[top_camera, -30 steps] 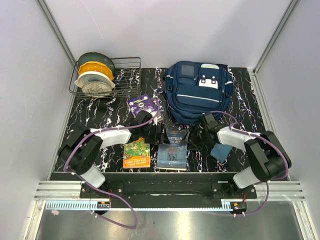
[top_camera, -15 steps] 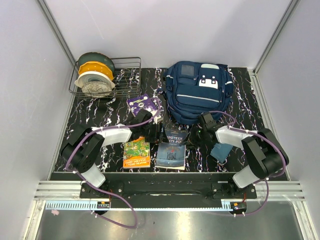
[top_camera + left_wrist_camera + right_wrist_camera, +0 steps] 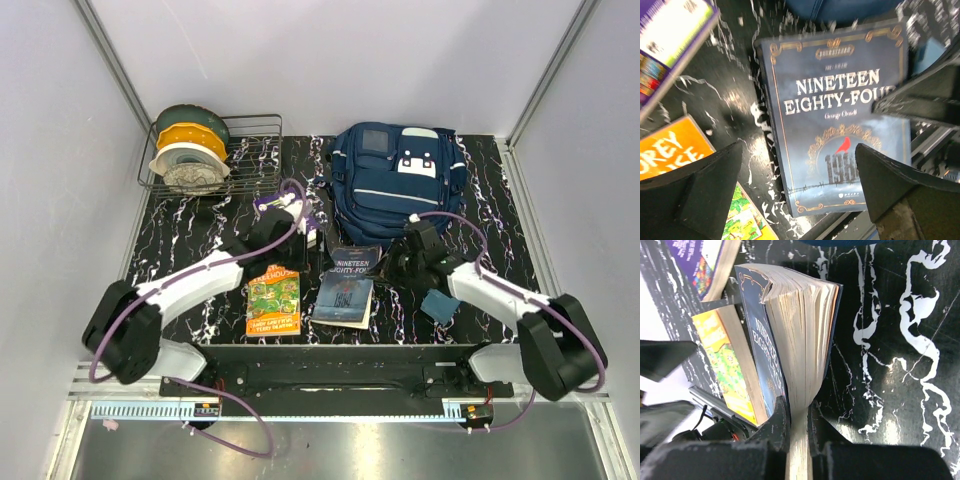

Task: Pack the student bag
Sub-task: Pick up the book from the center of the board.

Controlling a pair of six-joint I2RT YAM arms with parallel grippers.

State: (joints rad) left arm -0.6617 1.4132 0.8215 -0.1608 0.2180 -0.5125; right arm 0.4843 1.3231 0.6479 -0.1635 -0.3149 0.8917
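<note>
Right wrist view first: my right gripper [image 3: 795, 415] is clamped narrow on the fore-edge of the dark paperback [image 3: 800, 330], one finger on each side of the pages. I can't tell whether it has the whole block or only part of it. I judge the pinch is there because a flat book gives no other purchase, and an edge hold lets me tip it up and feed it spine-first into an opening. The cover bows near the far corner, so the grip may be loading it unevenly.

My left gripper [image 3: 797, 165] hangs wide above the same book, holding nothing, its fingers straddling the front cover. I read that as a support post, ready to steady the book or to go for the bag's opening.

The student bag [image 3: 398, 185] lies front-up at the far side of the surface [image 3: 480, 200], right of centre, its near edge just beside the book's far end. From overhead I can't see an open mouth, so packing has not really started and the zip probably has to be dealt with.

Counts:
- three books: the dark one, an orange-and-green one [image 3: 273, 300] just to its left, and a purple one [image 3: 272, 205] partly under my left arm
- one teal pouch [image 3: 440, 303] by my right forearm
- one wire basket [image 3: 255, 150] at far left, with what look like four plates or bowls
- one bag
</note>
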